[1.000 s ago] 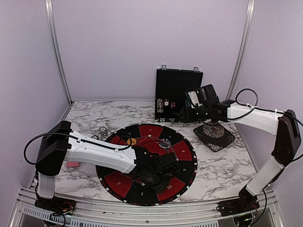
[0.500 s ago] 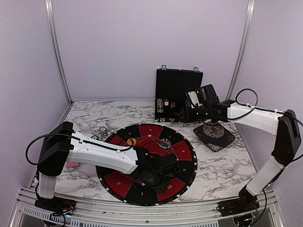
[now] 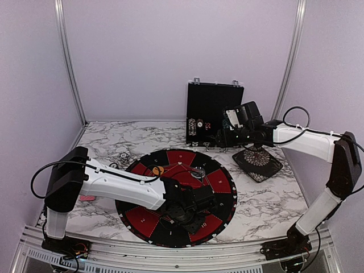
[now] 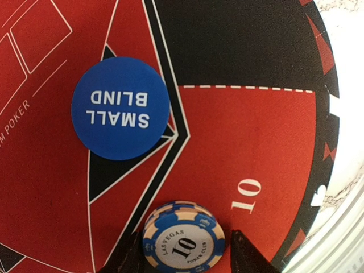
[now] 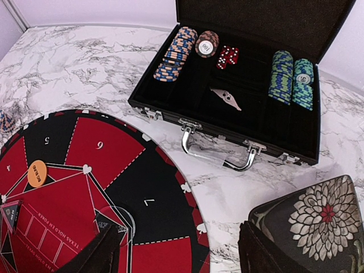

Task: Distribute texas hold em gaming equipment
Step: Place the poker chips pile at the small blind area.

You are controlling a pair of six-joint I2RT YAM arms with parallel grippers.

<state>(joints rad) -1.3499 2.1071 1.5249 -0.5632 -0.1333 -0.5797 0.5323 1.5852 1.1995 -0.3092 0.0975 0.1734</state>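
A short stack of blue-and-cream striped chips point(image 4: 183, 243) lies flat on the mat's point(image 4: 250, 142) red wedge, near its scalloped rim, with the marble table point(image 4: 347, 17) just beyond. The left end effector point(image 4: 185, 256) straddles the stack, its fingers apart with a slim gap on either side and largely cut off by the frame. A smooth blue disc point(image 4: 120, 108) sits nearby. The right end effector point(image 5: 177, 236) hangs spread and empty between the mat and the open felt-lined case point(image 5: 227, 122), beside the patterned dish point(image 5: 318, 222).

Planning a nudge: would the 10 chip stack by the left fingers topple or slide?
Likely slides, not topples: the chip stack is low, flat on the mat. Layers look offset, so its top may shift.
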